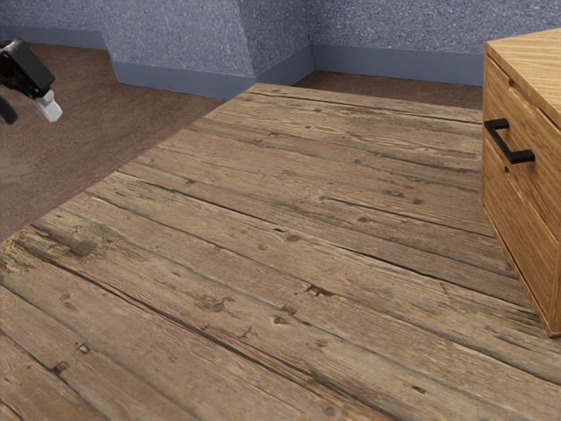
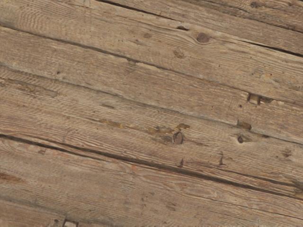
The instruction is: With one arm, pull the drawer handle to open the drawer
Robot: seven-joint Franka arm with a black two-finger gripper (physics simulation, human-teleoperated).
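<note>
So the gripper [image 1: 26, 96] sits way off at the exterior view's left edge, high up, and it's cut off by the frame, so honestly I can't tell if it's spread or closed. What shows of it is a black body with a pale tip, angled down and toward the exterior view's right. It hangs in the air over the plank tabletop, not touching anything. The thing it's after, the black handle [image 1: 508, 140], is well apart from the gripper, clear across the table on the far side and a bit lower than it. The handle is a bar that sticks out from the drawer [image 1: 519, 101] front of a light wood cabinet [image 1: 530, 53], which stands on the table at the end away from the gripper. The drawer front looks flush with the cabinet face, so shut as far as I can see. Between the gripper and the handle there's just the rough plank tabletop [image 1: 289, 263], weathered boards with cracks and nail marks. Behind the gripper and beyond the table is a speckled blue-grey wall [image 1: 175, 35] with a plain blue baseboard [image 1: 175, 81]. The wrist view looks down at the tabletop [image 2: 142, 85] planks, with a dark knot [image 2: 178, 137] under the hand.
</note>
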